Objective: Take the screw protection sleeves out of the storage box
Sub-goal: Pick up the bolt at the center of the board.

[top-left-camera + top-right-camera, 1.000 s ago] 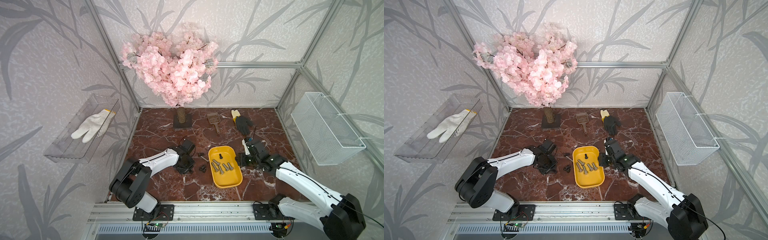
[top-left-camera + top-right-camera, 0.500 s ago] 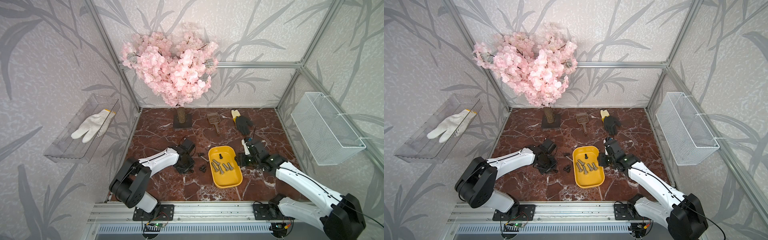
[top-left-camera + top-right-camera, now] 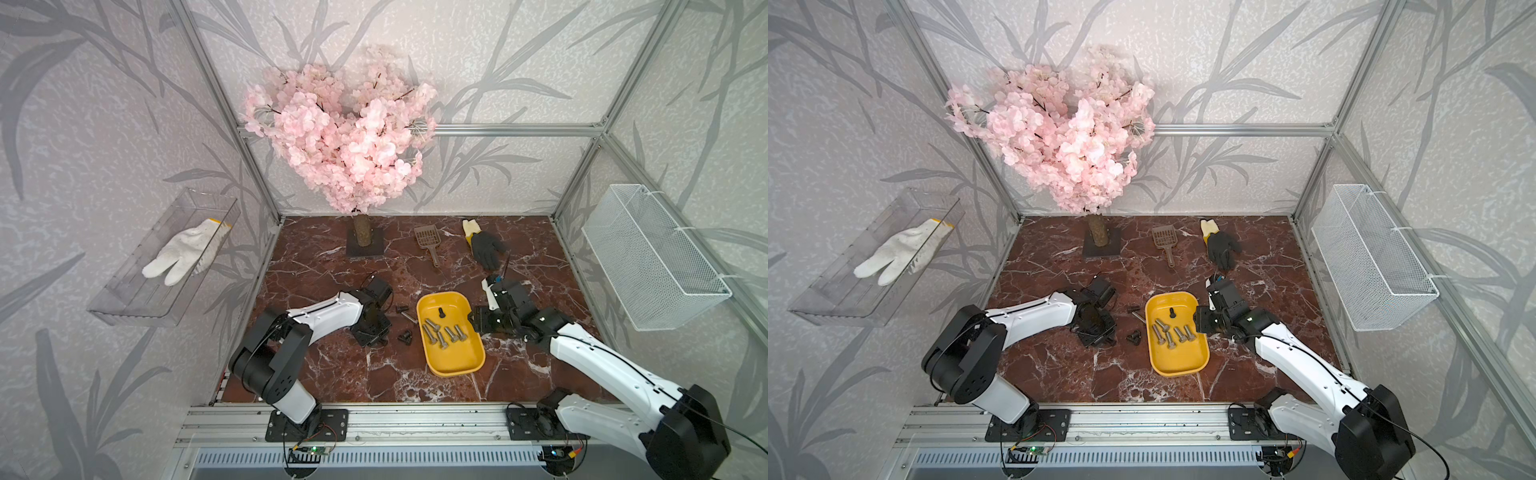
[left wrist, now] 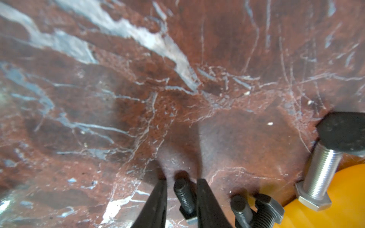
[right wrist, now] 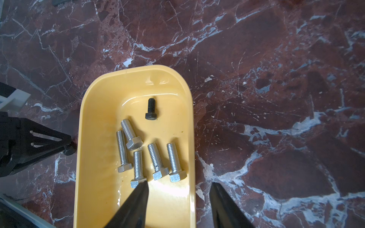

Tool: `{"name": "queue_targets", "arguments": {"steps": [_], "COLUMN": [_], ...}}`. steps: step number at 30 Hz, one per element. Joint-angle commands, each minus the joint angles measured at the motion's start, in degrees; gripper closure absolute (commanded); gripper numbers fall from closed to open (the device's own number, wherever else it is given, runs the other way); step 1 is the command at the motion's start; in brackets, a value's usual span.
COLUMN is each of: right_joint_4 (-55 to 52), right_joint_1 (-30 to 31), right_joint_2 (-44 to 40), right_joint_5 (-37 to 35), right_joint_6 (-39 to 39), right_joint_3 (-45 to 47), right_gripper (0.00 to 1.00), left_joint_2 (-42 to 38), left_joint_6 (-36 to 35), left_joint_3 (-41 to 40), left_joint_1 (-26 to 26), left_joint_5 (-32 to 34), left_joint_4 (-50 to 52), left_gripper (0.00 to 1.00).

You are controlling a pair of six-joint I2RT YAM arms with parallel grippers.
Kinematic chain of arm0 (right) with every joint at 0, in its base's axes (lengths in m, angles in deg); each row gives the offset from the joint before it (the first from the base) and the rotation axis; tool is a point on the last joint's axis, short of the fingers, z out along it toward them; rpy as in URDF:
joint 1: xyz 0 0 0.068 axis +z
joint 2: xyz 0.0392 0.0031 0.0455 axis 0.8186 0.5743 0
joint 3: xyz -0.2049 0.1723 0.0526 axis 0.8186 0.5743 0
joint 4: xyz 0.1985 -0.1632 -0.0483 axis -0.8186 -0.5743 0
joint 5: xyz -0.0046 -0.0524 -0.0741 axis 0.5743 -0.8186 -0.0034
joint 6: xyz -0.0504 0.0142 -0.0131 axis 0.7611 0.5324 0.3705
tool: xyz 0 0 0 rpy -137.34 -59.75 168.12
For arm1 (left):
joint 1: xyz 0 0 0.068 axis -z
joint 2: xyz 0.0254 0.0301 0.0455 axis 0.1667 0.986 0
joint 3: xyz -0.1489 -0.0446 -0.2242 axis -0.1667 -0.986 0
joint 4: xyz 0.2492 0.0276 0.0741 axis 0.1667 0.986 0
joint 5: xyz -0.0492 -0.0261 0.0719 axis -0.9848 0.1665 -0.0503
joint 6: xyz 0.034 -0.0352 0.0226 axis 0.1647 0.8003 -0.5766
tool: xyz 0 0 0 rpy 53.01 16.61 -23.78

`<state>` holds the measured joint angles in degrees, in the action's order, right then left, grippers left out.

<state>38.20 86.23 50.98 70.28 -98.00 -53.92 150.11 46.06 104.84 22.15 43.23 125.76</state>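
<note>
Your shallow yellow plastic storage box (image 3: 456, 359), rectangular with rounded corners and a raised rim, sits on the red-brown marble tabletop (image 3: 332, 374) between the two arms. Inside it, five shiny silver hex-head bolts (image 5: 156, 159) lie clustered around the middle of its floor. One short matte black screw protection sleeve (image 5: 151, 109) lies alone just past them, toward the box's end farthest from the arm bases, and touches none of them.

Your right gripper (image 5: 180, 183) is at the box's right side, spread wide with nothing between its fingers. One fingertip hangs over the box's floor beside a bolt head, and the other is outside the rim over bare tabletop.

Outside the box, just off its left rim, more black screw protection sleeves (image 3: 405, 336) rest on the tabletop, along with a single silver bolt (image 3: 409, 318).

Your left gripper (image 4: 180, 178) is down among them, its fingers narrowly parted on either side of one sleeve (image 4: 184, 195) that lies flat on the tabletop. A sliver of gap shows between that sleeve and one finger, so it is not clamped. A second black sleeve (image 4: 240, 209) lies just beside it, between the gripper and the box.

Far to the box's left, a clear plastic bin (image 3: 124, 299) on the wall holds one white fabric glove (image 3: 187, 253). Far to the box's right, a white wire-mesh basket (image 3: 665, 270) hangs on the opposite wall.
</note>
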Motion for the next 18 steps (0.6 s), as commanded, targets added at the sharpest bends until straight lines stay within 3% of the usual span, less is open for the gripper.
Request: {"name": "queue_targets", "arguments": {"steps": [1, 7, 11, 18], "right_joint_4": [0.7, 0.9, 0.7, 6.6], "right_joint_1": [0.3, 0.3, 0.4, 0.6], "right_joint_2": [0.3, 0.6, 0.0, -3.6], "right_joint_5": [0.1, 0.5, 1.5, 17.2], "right_joint_6": [1.0, 0.8, 0.4, -2.5], "right_joint_3": [0.8, 0.6, 0.2, -0.4], "right_gripper": [0.45, 0.45, 0.45, 0.43], "left_joint_2": [1.9, 1.9, -0.3, -9.8], "left_joint_6": [-1.6, -3.1, -5.0, -10.6], "left_joint_3": [0.6, -0.6, -2.2, -4.2], "left_joint_1": [-0.5, -0.9, -1.3, -1.3], "left_joint_5": [0.5, -1.6, -4.2, -11.4], "left_joint_4": [1.7, -0.7, -3.9, -12.8], "left_gripper": [0.76, 0.94, 0.99, 1.00]}}
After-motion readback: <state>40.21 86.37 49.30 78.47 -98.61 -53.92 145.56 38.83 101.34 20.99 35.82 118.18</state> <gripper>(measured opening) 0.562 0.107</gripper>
